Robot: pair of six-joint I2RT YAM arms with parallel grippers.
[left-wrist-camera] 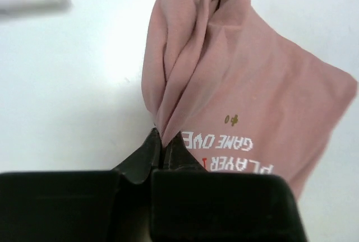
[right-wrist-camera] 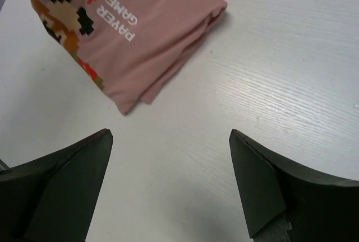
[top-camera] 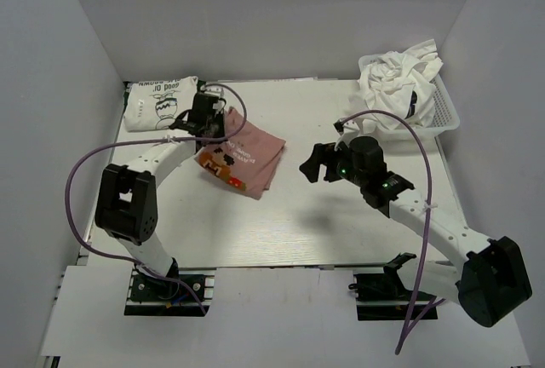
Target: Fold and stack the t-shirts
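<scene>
Pink t-shirt [top-camera: 247,159] pinched at a bunched edge

Your left jaws are pressed together on a gathered fold of that shirt, which lies left of centre on the bench [top-camera: 298,223]. Your right jaws stand spread over the bench, just right of its middle. The printed white t-shirt [top-camera: 157,104] sits folded far left. More white t-shirts [top-camera: 400,74] fill the basket [top-camera: 449,106] far right.

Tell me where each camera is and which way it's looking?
Top external: high above and behind the robot, looking down on the table, left arm, right arm, pink t-shirt, printed white t-shirt and basket of crumpled white t-shirts.
Left wrist: on the left arm, looking along the left gripper, shut on a bunched edge of the pink t-shirt.
Right wrist: on the right arm, looking down past the open right gripper at the table.
Shared: both wrist views show the pink t-shirt's GAME OVER lettering.
</scene>
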